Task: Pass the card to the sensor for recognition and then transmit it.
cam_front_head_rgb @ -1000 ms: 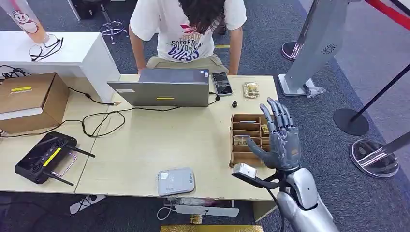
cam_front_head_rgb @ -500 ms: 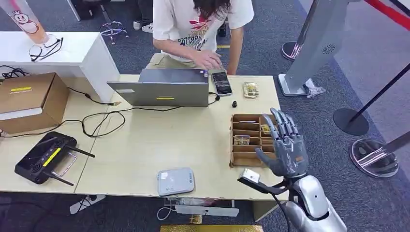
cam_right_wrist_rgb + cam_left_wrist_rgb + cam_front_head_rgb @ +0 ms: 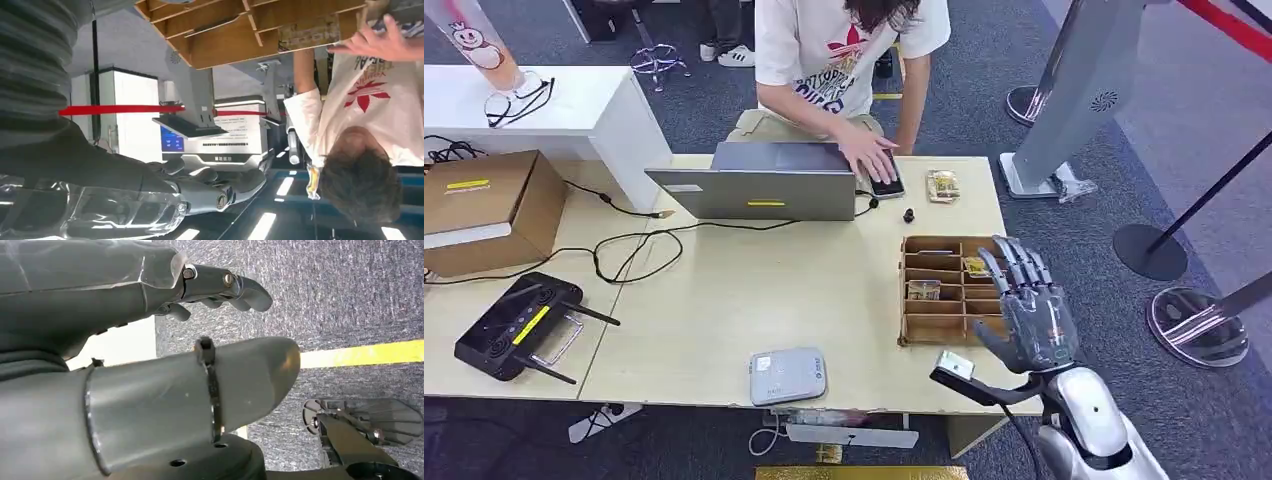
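Your right hand hovers empty, fingers spread, just beside the compartmented wooden card tray, drawing back from it.

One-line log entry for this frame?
right hand: open, raised beside compartmented wooden card box | left hand: empty | grey rounded sensor: untouched | person's hand: on phone

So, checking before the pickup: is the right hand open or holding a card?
Open: the right hand hovers by the wooden organizer, fingers spread, holding nothing.
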You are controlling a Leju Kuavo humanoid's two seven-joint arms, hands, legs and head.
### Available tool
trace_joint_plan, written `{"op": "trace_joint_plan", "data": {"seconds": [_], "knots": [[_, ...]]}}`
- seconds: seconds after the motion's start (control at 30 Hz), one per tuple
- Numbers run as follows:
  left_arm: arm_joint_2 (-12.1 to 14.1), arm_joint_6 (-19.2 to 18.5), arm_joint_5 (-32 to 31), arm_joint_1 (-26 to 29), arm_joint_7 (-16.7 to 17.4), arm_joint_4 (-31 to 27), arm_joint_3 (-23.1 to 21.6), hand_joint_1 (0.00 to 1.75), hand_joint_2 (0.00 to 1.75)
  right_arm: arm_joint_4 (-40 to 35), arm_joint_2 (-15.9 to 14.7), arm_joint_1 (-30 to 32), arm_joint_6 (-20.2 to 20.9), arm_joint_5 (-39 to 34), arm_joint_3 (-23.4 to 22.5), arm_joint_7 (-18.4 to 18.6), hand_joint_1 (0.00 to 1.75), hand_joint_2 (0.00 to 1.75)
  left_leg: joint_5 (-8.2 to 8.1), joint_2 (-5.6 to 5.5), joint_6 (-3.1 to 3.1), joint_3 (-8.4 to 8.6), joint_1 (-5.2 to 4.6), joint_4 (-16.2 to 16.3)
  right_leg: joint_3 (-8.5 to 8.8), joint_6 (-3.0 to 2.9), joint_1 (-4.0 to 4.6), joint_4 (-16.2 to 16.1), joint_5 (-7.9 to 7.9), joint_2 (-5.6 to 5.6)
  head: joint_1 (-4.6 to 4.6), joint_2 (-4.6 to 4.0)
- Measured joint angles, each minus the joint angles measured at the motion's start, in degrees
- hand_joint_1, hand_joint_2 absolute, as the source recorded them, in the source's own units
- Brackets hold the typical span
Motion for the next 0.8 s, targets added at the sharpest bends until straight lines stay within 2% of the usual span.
{"op": "trace_joint_plan", "data": {"seconds": [0.33,0.8], "knots": [[0.1,-0.4,-0.2,-0.1,0.0,0.0,0.0,0.0,0.0,-0.7,-1.7,0.4,2.6,-0.8,-0.6,0.6,0.0,1.75,0.0,0.0,0.0,-0.01,0.0,0.0,0.0,0.0,0.0,0.0,0.0,0.0,0.0,0.0],[0.2,-0.7,-0.2,-0.2,0.1,0.0,0.0,0.0,0.0,-0.7,-3.6,0.1,7.9,-2.1,-0.6,3.2,0.0,1.75,-0.01,0.0,0.02,-0.01,-0.01,0.0,0.0,0.0,0.0,0.0,0.0,-0.02,-0.02,0.0]]}}
